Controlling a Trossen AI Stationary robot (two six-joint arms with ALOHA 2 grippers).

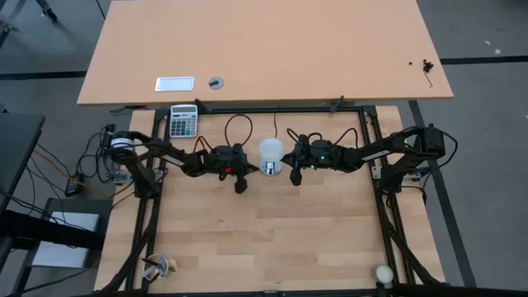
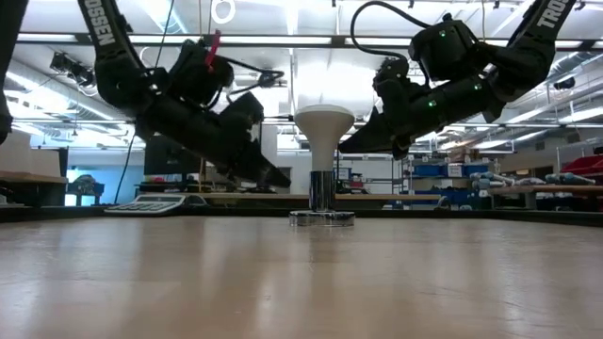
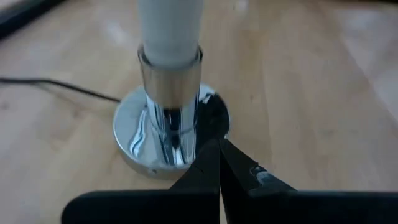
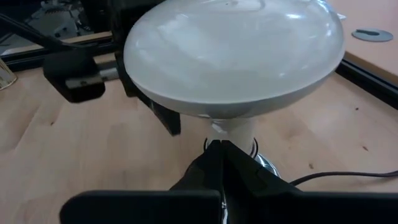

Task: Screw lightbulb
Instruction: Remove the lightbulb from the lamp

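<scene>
The white lightbulb (image 1: 271, 153) (image 2: 324, 127) stands upright, dome up, its narrow end down in the silver socket (image 2: 322, 217) (image 3: 134, 134) at the table's far middle. My left gripper (image 1: 241, 186) (image 3: 219, 149) is shut just left of the socket, slanting down toward its base, with a gap between them in the low view. My right gripper (image 1: 295, 176) (image 4: 217, 146) is shut on the bulb's right, slanting down, its tips beside the bulb's neck (image 4: 239, 127) under the dome. My right gripper's shut fingertips (image 2: 344, 149) stand right beside the bulb's neck, coming from the table's right and slanting down. I cannot tell whether they touch it.
The socket's black cord (image 3: 56, 84) runs off across the wood toward the far edge. A calculator (image 1: 183, 121) lies at the far left. A cream ball (image 1: 383, 273) sits at the near right corner and a small object (image 1: 157, 266) at the near left. The black frame (image 1: 157, 214) rims the table.
</scene>
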